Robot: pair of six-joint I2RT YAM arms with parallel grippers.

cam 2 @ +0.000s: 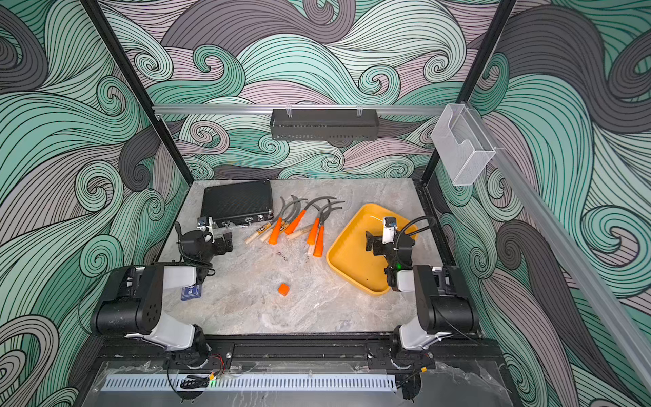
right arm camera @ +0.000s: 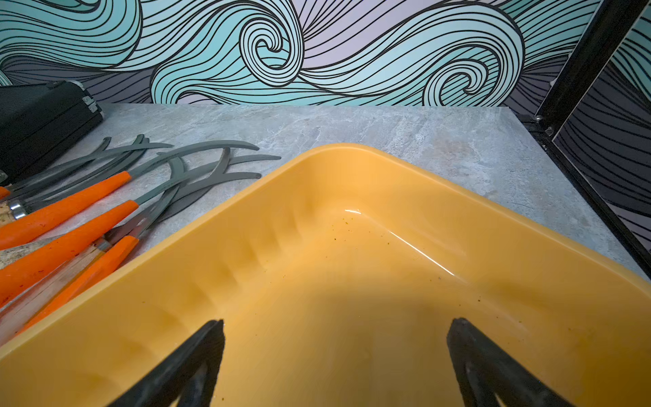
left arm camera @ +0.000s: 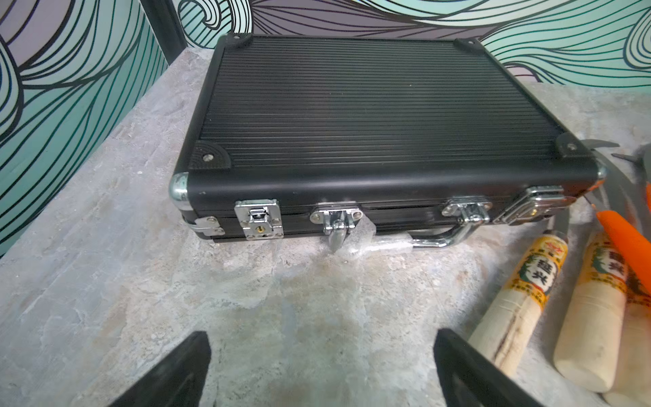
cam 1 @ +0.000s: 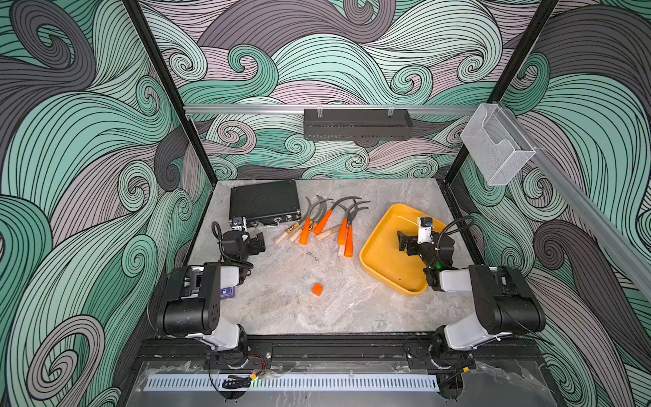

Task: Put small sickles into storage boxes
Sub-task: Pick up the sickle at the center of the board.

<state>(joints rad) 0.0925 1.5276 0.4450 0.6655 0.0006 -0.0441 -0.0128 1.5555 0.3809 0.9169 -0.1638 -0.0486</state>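
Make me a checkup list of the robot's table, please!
Surface: grey marbled tabletop, faint dark smudges.
Job's things: small sickles piled mid-table, none in the empty yellow tray beside them.
Clutter: closed black latched case; small orange cube.
Grippers: left gripper open, empty, facing the case; right gripper open, empty, above the tray.
Cables: black cable looping at each wrist, clear of the sickles.
Surroundings: wave-patterned walls, black perforated shelf, clear bin on rails.

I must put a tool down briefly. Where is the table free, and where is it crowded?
Free: the wide front of the table around the small orange cube; the back strip between the yellow tray and the wall. The tray floor is bare too. Crowded: the sickles, overlapping between the black case and the tray.
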